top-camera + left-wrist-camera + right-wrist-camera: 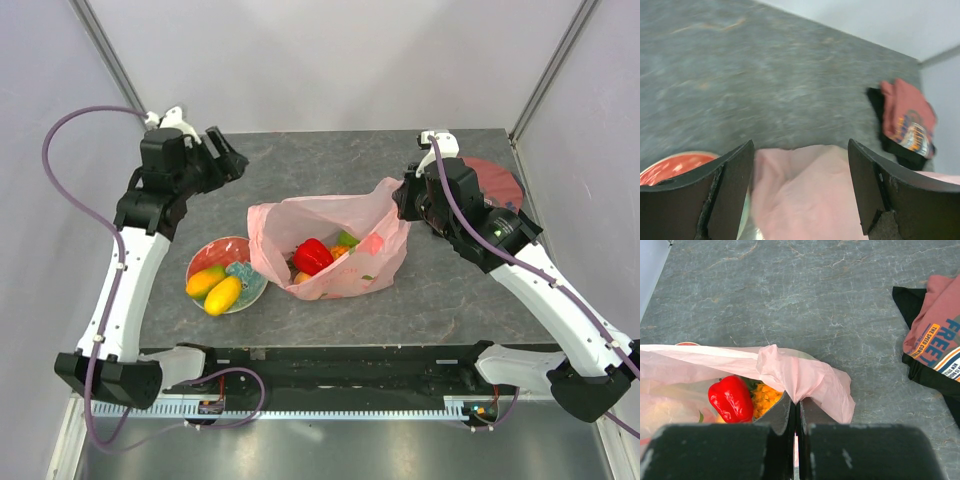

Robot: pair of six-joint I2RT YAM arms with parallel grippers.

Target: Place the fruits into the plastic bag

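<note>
The pale-pink plastic bag (372,222) lies open in the middle of the table. Inside it I see a red pepper (312,256), an orange pineapple (338,252), a green round fruit (347,239) and a peach (303,278). Two yellow mangoes (222,295) lie on the red plate (232,246) left of the bag. My right gripper (797,407) is shut on the bag's right edge (800,377) and holds it up; the pepper (731,398) and pineapple (765,396) show below. My left gripper (800,190) is open and empty, raised over the table's far left, with the bag (805,200) in view beneath.
A folded dark-red printed T-shirt (495,180) lies at the back right, behind my right arm, and shows in the right wrist view (935,345) and left wrist view (907,122). The plate's rim (675,167) is at the lower left of the left wrist view.
</note>
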